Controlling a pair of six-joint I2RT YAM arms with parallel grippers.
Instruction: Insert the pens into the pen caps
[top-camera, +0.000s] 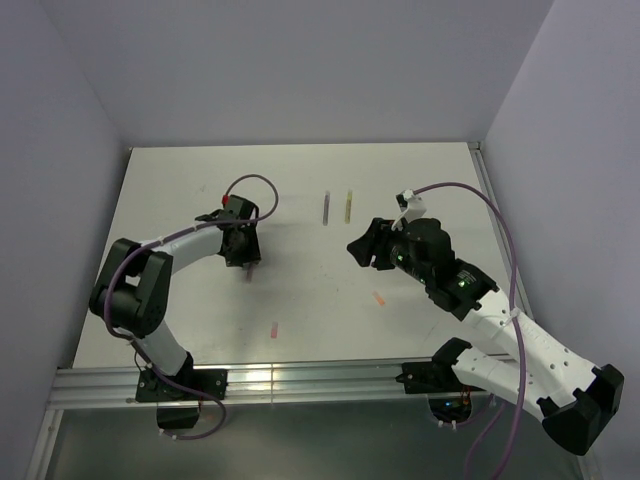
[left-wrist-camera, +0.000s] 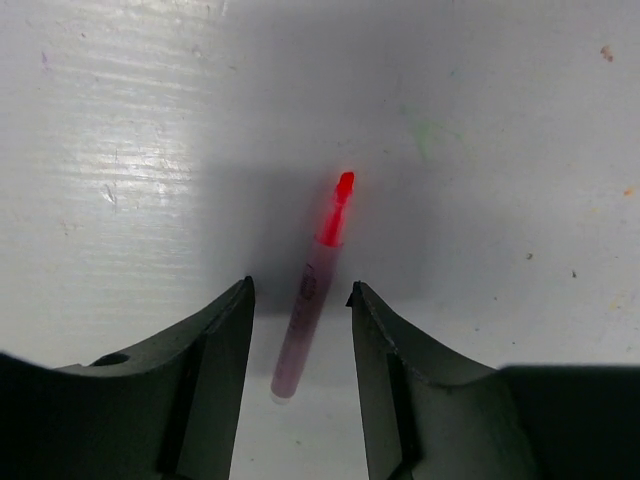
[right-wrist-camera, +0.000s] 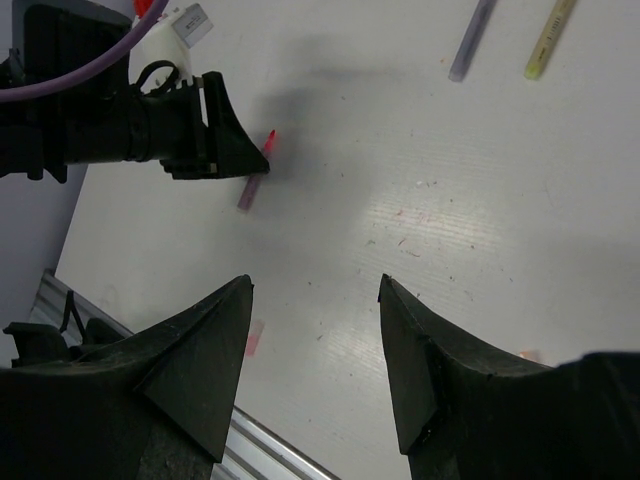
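while my left gripper (left-wrist-camera: 300, 290) hangs over the table (top-camera: 180, 190) with its jaws apart, the pink-red pen (left-wrist-camera: 312, 290) lies flat on the surface between the two fingers (left-wrist-camera: 225, 380). i see a gap on either side of the barrel, so nothing is clamped. in the left wrist view the pen's long axis runs nearly up and down the frame, leaning slightly right at the top. its bright red tip points to the upper centre, and its blunt end lies low between the fingers.

in the top view this pen sits left of centre, mostly hidden beneath my left gripper. in the right wrist view it shows at the upper left, with the red tip emerging beside that gripper's dark finger.

my right gripper (right-wrist-camera: 315, 283) is spread wide and holds nothing, with only bare table between its fingers.

other items noted:
- the purple pen (top-camera: 327, 207) and the yellow pen (top-camera: 348, 206) lie side by side at the upper centre of the top view. they are roughly parallel, with long axes running up and down the frame, well apart from the pink-red pen.
- the pink cap (top-camera: 275, 328) lies alone at the lower centre.
- the orange cap (top-camera: 378, 298) lies right of centre, just below my right gripper.
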